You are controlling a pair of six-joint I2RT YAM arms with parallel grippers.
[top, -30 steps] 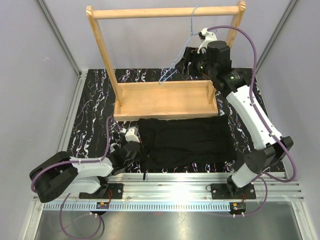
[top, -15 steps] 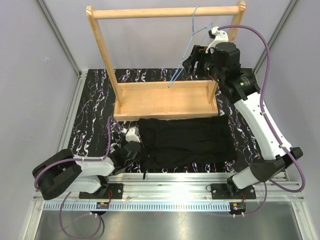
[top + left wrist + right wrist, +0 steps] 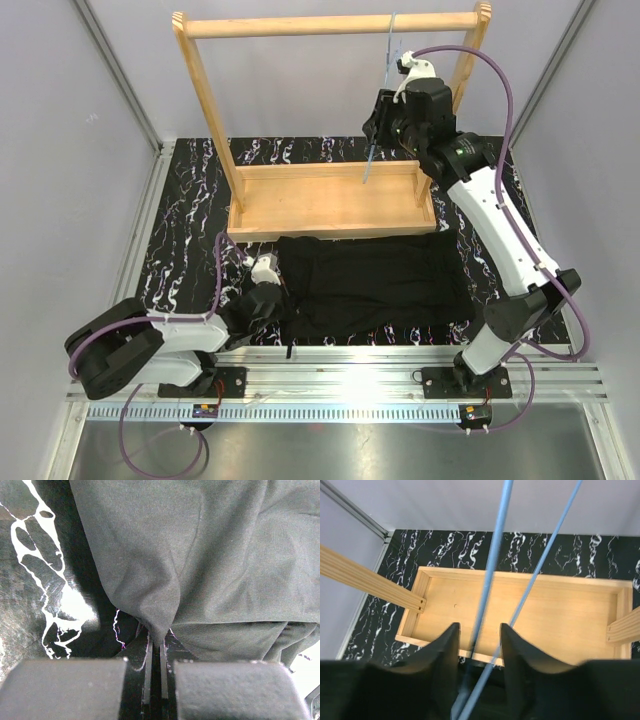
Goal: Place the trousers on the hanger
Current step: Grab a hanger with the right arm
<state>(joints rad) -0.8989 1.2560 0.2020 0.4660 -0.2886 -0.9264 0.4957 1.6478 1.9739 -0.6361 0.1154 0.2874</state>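
At the near edge the left arm lies low and folded, and its left gripper (image 3: pixel 268 291) reaches the left border of the trousers (image 3: pixel 375 285). The trousers lie flat on the black marbled table (image 3: pixel 185 220), between the near rail and the wooden rack (image 3: pixel 205 100), and their far edge is just beside the tray (image 3: pixel 330 200) of the rack. The left wrist view shows what the top view does not: the two fingers are pressed almost together and pinch a small fold of the black cloth. To the left of the trousers there is bare table; to the right their edge is near the right arm. Farther back, the right arm stretches up and forward over the tray. The hanger (image 3: pixel 369 165) hangs by its hook on the top bar (image 3: pixel 300 25), and from above we see it nearly edge-on. The right gripper (image 3: pixel 380 120) is at the hanger. In the right wrist view its fingers (image 3: pixel 447 645) are spread and two blue wires pass between them; we see a gap on both sides.
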